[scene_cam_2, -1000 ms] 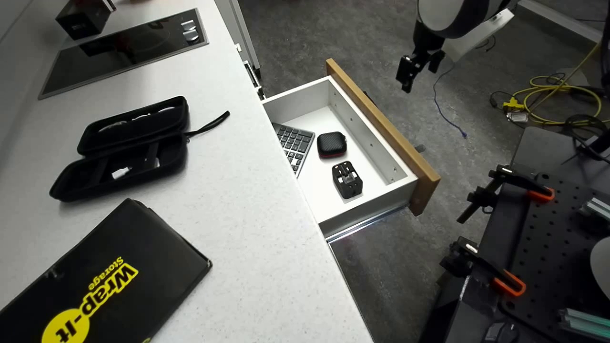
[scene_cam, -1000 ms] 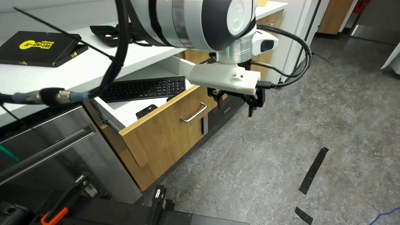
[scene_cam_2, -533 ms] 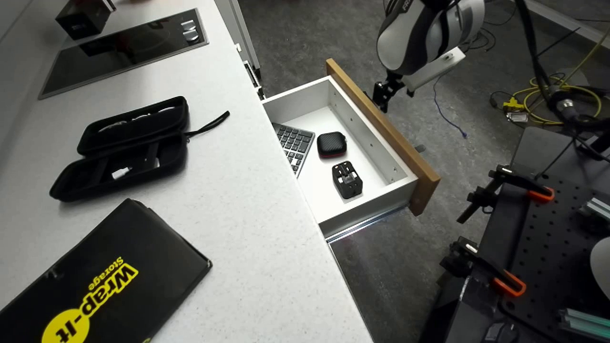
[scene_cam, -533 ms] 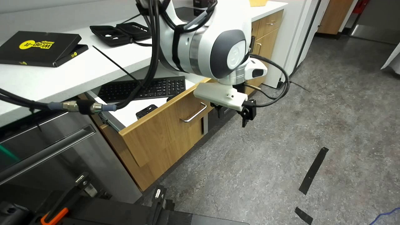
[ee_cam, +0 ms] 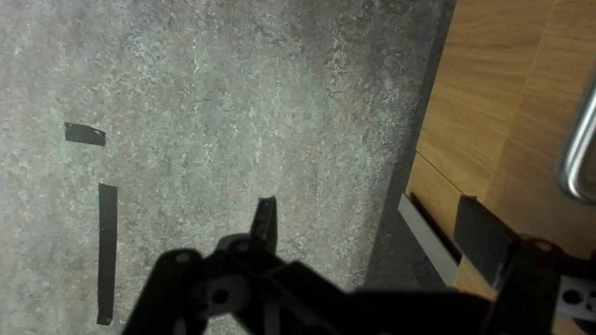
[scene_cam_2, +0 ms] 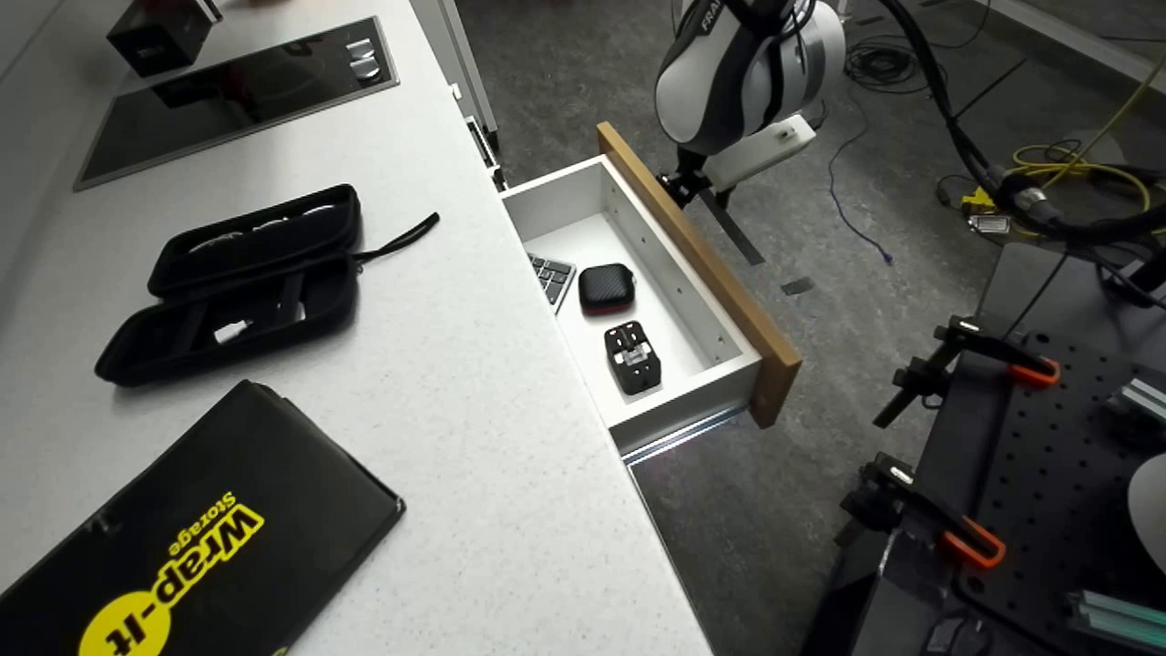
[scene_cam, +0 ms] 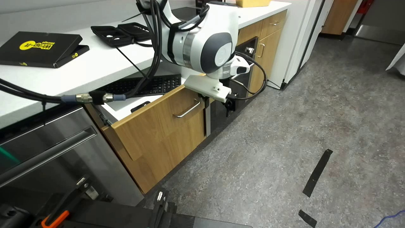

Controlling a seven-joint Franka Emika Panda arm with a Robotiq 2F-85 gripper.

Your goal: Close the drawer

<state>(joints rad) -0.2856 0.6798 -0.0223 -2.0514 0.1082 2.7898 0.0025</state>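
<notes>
The drawer stands partly open, and its oak-coloured front point(scene_cam: 158, 123) shows in an exterior view. Its front's top edge point(scene_cam_2: 701, 260) and white inner wall point(scene_cam_2: 583, 196) also show. The silver bar handle point(scene_cam: 187, 109) is on the front and also shows at the right of the wrist view point(ee_cam: 577, 149). My gripper point(scene_cam: 217, 108) is open and empty at the front's far end, past the handle. One finger appears to touch the front; the other is out over the floor. The open fingers show in the wrist view point(ee_cam: 368, 201) and close to the front in an exterior view point(scene_cam_2: 700, 189).
The drawer holds a black keyboard point(scene_cam_2: 552, 278), a small black case point(scene_cam_2: 607, 288) and a black adapter point(scene_cam_2: 632, 357). A white countertop point(scene_cam_2: 474, 437) overhangs it, with a black box point(scene_cam_2: 219, 538) and an open case point(scene_cam_2: 246, 282). A steel appliance point(scene_cam: 72, 148) stands beside the drawer.
The arm has moved in toward the cabinet and the gripper has come to the drawer front. Over the last half second the drawer has slid part of the way inward. The gripper stays open.
</notes>
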